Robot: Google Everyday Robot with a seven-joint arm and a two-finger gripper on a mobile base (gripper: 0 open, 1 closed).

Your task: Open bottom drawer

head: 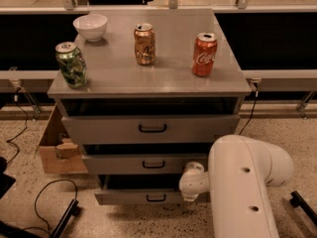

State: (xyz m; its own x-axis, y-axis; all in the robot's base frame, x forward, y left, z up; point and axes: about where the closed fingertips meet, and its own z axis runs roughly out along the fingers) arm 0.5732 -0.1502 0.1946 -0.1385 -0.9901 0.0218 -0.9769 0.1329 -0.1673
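One claw [190, 195] hangs at the bottom drawer [130, 198]'s right front edge.

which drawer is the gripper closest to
The bottom drawer, the lowest with the narrowest front; the gripper sits at its right end, below the other two.

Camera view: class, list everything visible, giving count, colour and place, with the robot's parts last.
bowl: 1, white, cabinet top, back left
green can: 1, green, top, front left
gold can: 1, gold, top, centre
red can: 1, red, top, right
cabinet: 1, grey, centre
bottom drawer: 1, grey, lowest of three
cardboard box: 1, brown, floor, left of cabinet
arm: 1, white, lower right
gripper: 1, white, at bottom drawer's right end
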